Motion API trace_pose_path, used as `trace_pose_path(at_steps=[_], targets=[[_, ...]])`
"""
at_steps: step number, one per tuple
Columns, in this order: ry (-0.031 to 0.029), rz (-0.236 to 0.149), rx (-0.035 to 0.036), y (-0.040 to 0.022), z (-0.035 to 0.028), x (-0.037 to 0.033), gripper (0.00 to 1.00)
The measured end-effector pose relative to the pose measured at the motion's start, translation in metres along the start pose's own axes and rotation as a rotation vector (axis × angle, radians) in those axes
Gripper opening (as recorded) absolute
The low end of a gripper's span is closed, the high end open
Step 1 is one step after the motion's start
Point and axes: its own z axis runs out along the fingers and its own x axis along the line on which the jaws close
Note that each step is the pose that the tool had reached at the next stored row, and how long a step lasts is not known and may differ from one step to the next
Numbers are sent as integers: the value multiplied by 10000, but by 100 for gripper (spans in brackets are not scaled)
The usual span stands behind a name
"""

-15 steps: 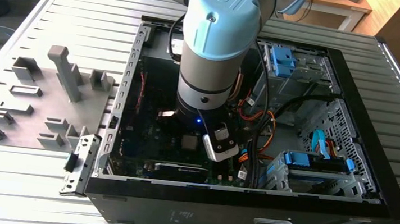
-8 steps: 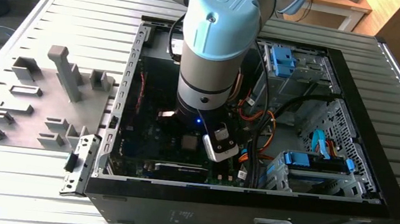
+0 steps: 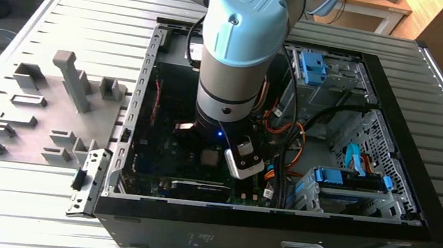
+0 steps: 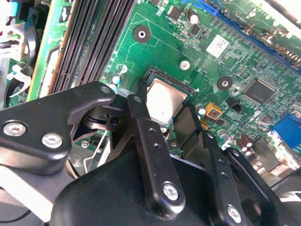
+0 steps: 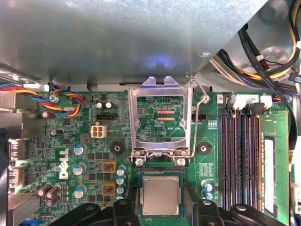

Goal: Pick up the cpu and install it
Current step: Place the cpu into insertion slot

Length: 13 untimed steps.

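Silver slatted worktop [image 3: 51,11] carries a black computer case [image 3: 275,243], lying open on its side. The grey-and-blue arm [image 3: 233,56] reaches down into it, over the green motherboard [image 5: 209,141]. On the board, the socket's metal frame [image 5: 133,122] stands flipped open near the dark memory slots [image 5: 229,155]. The hand [image 5: 164,211] straddles the cpu [image 5: 161,194], which lies flat in the socket just beside that frame. Whether the hand clamps it, I cannot tell.
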Motion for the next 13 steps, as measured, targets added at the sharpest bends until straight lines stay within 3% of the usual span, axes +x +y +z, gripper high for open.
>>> trace_pose_path(at_steps=[13], targets=[[0,0,-2,-9,-13,0,47]])
